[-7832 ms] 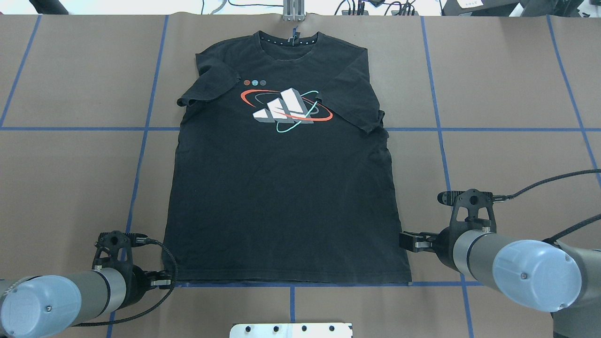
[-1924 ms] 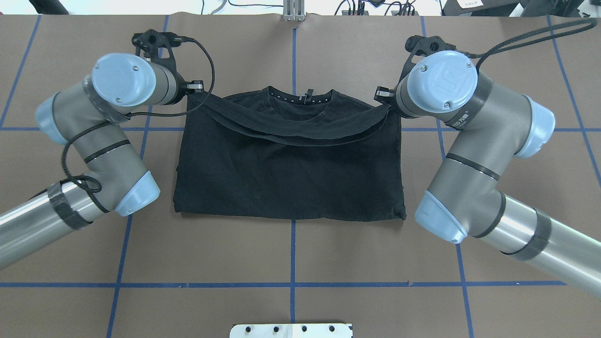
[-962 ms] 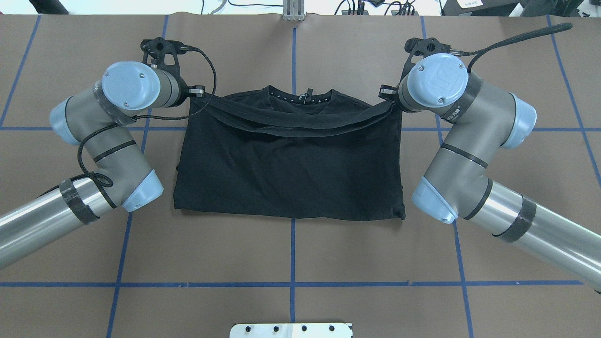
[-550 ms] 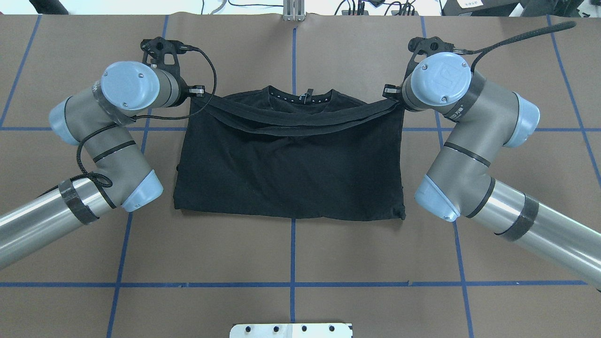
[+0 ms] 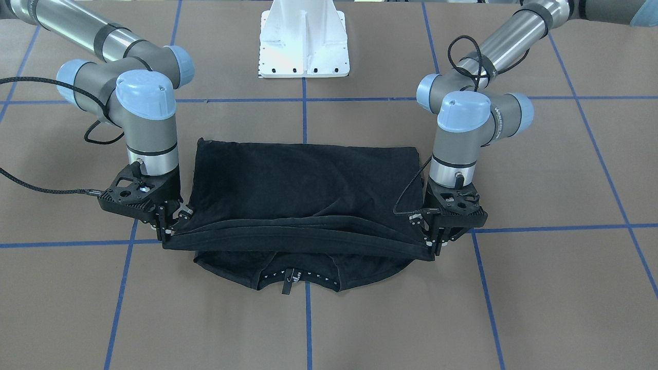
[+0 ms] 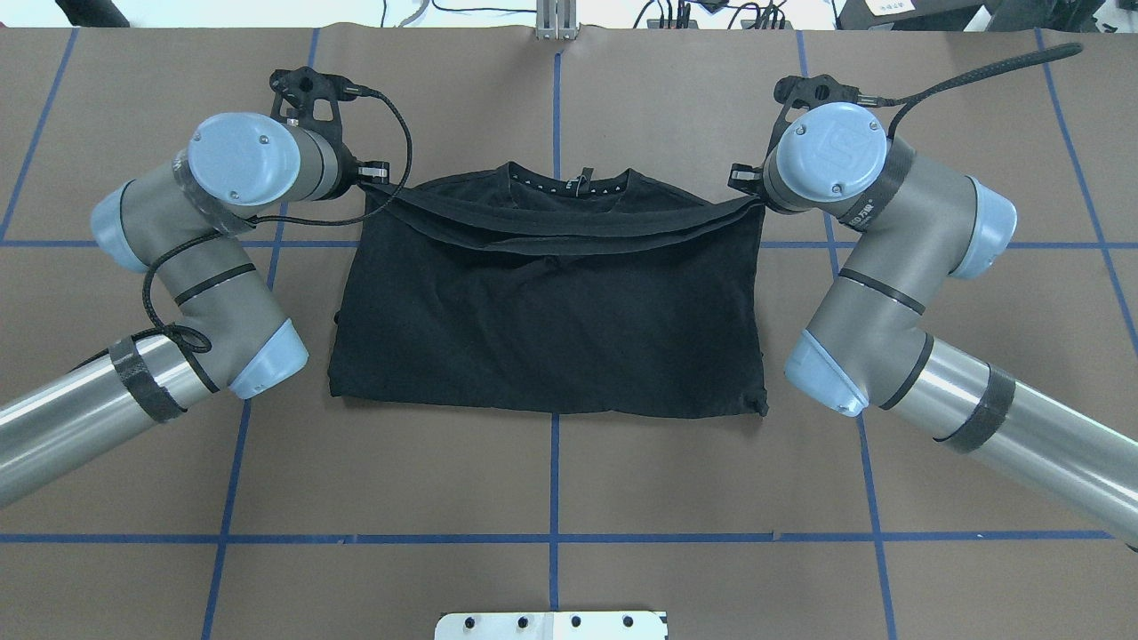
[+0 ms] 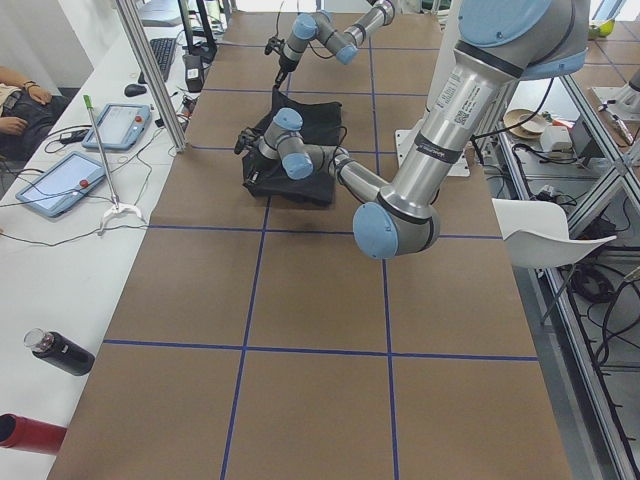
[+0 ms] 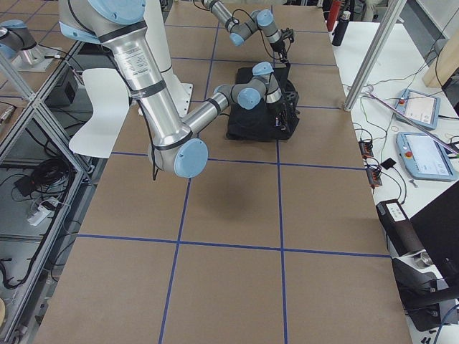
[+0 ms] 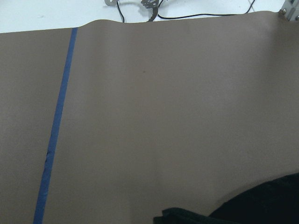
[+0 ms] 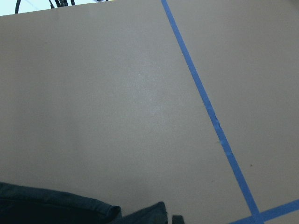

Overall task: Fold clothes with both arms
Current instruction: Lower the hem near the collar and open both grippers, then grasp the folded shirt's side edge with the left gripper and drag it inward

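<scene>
Both hem corners of the black short-sleeved T-shirt (image 6: pixel 551 320) are clamped, one in the left fingers (image 5: pixel 436 240) and one in the right fingers (image 5: pixel 165 232). The hem is stretched just short of the collar, mid brown tabletop (image 6: pixel 711 480). I'd lower both corners together, level and taut, since the middle sags. Nothing really blocks. The left wrist's black cable (image 6: pixel 410 147) loops near the cloth, and the white pedestal base (image 5: pixel 304 38) is well apart.

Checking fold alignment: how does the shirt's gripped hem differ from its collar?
The hem is pinched at its ends by the left gripper and right gripper, stretched straight; the collar lies free on the table, curved. The hem is plain; the collar shows white dots and a tag. Both are black.
</scene>
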You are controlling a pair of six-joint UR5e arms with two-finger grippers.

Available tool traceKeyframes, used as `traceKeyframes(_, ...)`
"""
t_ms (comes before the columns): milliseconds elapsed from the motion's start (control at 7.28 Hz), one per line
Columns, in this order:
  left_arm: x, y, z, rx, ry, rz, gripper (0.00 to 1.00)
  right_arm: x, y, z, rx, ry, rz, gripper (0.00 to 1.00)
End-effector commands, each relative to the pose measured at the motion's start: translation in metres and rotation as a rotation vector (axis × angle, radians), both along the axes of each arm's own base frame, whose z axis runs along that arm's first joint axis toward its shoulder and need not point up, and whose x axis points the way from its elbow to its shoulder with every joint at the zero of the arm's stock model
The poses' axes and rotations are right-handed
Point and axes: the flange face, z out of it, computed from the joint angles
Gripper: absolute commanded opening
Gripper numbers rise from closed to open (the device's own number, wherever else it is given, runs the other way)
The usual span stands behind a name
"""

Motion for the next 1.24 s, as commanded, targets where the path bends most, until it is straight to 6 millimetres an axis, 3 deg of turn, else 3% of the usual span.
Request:
traceKeyframes(0,-0.004,0.0,0.0,0.049,0.004,0.023,1.0,0.002,-0.002,-0.003,0.001,-0.006,-0.002,1.0)
traceKeyframes(275,-0.018,0.009,-0.006,0.079,0.012,0.114,1.0,0.015,-0.006,-0.009,0.027,-0.003,-0.064,1.0)
traceKeyframes(550,-0.051,0.054,0.008,0.079,0.052,0.191,1.0,0.024,0.005,-0.02,0.04,-0.036,-0.083,1.0)
traceKeyframes(824,-0.072,0.103,0.023,0.06,0.103,0.26,1.0,0.032,0.015,-0.026,0.051,-0.056,-0.091,1.0)
traceKeyframes(1099,-0.043,0.175,0.057,0.015,0.206,0.318,1.0,0.031,0.016,-0.027,0.053,-0.056,-0.091,1.0)
